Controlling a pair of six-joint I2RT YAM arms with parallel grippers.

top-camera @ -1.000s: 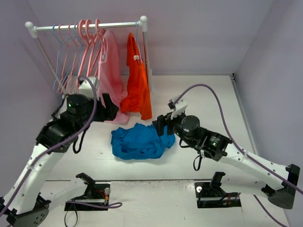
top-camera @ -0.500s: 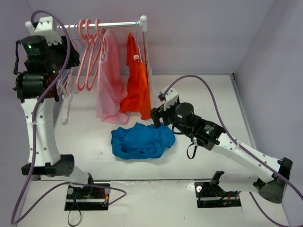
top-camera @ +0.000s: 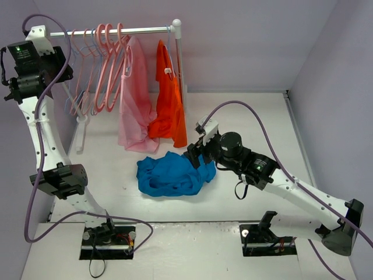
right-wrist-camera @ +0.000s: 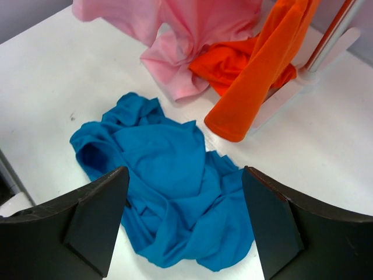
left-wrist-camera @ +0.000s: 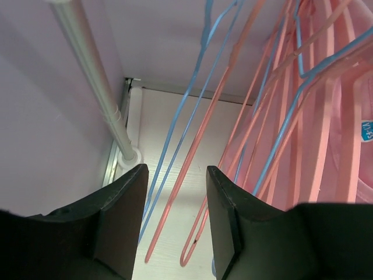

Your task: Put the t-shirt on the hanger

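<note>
— What's on the rack (top-camera: 145,30)?
— At its left end, my left gripper (left-wrist-camera: 175,175) is partly open and empty, facing the hanger (left-wrist-camera: 180,111). Then pink hangers (top-camera: 111,64), a pink garment (top-camera: 137,99) and an orange garment (top-camera: 169,99).
— And the t-shirt (top-camera: 172,173)?
— Crumpled on the table (top-camera: 250,116). My right gripper (right-wrist-camera: 185,175) hovers over it, fingers apart.
</note>
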